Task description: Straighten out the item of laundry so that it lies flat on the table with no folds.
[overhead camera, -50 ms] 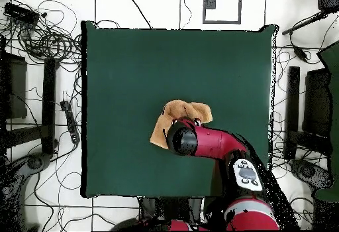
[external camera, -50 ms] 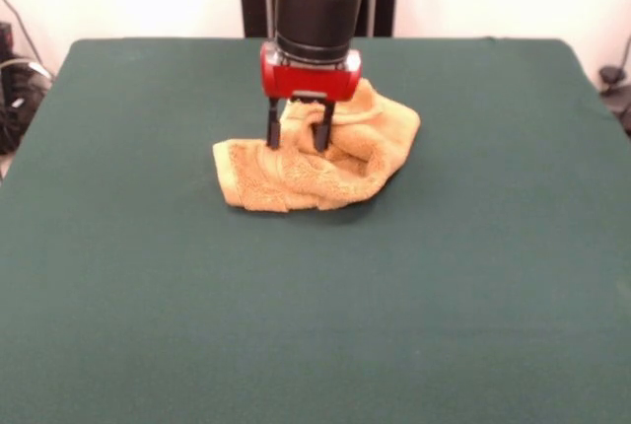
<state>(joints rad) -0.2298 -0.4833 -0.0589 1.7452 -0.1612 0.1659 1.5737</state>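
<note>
**Mia:** Which way does the small golden-orange fluffy terry-cloth towel (external camera, -50 ms: 325, 163) point?

**Ben:** From the front, its long way runs from side to side across the big dark green felt-covered table (external camera, -50 ms: 315, 325). It tips a little: the right end sits farther back and higher, and the left end sits lower and closer to the front.

**Mia:** Is it flat?

**Ben:** No. It is a lumpy heap with thick folds. The right part is puffed up into a rounded hump. The left part lies lower, with a soft curled edge along the front.

**Mia:** What does it look like up close?

**Ben:** Fuzzy and loopy, like a bath towel. The table cloth looks smooth and dull, with no pattern.

**Mia:** Where is it on the table?

**Ben:** Near the middle from side to side, a bit toward the back in the front view. From above, the red and black round robot arm (overhead camera, -50 ms: 212, 143) covers a good part of it.

**Mia:** And the black two-finger gripper under the red block (external camera, -50 ms: 297, 135)?

**Ben:** It points straight down. Its two thin dark fingers (external camera, -50 ms: 273, 126) stand a little apart, with the tips just above the towel. A fold of cloth sits below them. They have not pinched it
</note>
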